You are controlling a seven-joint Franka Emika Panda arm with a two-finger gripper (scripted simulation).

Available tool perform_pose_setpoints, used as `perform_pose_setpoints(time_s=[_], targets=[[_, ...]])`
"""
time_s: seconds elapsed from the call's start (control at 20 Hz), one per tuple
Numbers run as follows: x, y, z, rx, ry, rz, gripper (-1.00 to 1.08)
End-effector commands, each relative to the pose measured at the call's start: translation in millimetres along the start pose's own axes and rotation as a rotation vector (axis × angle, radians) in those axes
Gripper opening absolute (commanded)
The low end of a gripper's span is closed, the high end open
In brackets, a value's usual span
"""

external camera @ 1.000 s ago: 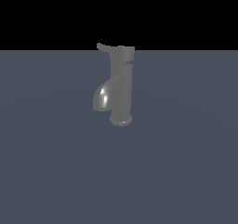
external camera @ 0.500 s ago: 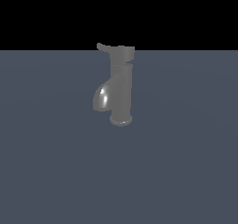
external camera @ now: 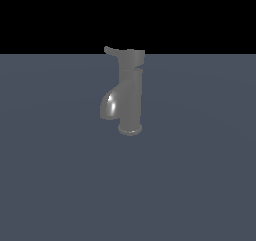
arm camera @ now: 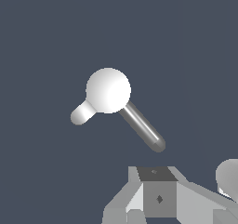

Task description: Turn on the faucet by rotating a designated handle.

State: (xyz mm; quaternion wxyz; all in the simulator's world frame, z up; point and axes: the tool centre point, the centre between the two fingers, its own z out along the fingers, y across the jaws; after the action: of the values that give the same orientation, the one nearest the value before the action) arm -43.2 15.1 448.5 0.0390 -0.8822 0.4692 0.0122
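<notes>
Ext. view: the faucet point(external camera: 130, 92) stands upright on the flat grey-blue table point(external camera: 200, 185), roughly centre of frame, w/ a black backdrop above the table's far edge. Tall cylindrical column, flared round base touching the table, wider cap on top. The spout point(external camera: 110, 105), short, fat and glossy w/ a bright highlight, curves out and down toward the ext. view's left, ending above the table, not touching it. The handle point(external camera: 111, 51), a thin lever w/ small rounded tip, sticks out of the cap, also toward the ext. view's left, tilted slightly up, its tip above the spout. No arm or tool visible in the ext. view. Wrist view looks straight down on the faucet: cap point(arm camera: 108, 90) shows as a bright round disc, a short pale stub on one side of it and a thin darker rod about a right angle round from it; which is handle vs. spout from this angle, can't tell for sure. The tool point(arm camera: 158, 197) shows only as grey housing at the frame edge, apart from the faucet, nothing in it; fingertips out of frame, so open or closed: can't tell.
</notes>
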Motion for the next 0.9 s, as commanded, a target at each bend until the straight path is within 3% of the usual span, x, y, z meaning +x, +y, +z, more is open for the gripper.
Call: perform_pose_setpoints(time_s=[0.0, 0.85], targets=[[6.2, -11.3, 9.3, -0.002, 0.0, 0.066, -1.0], [43.3, -81.3, 85.0, -0.023, 0.026, 0.504, -1.0]])
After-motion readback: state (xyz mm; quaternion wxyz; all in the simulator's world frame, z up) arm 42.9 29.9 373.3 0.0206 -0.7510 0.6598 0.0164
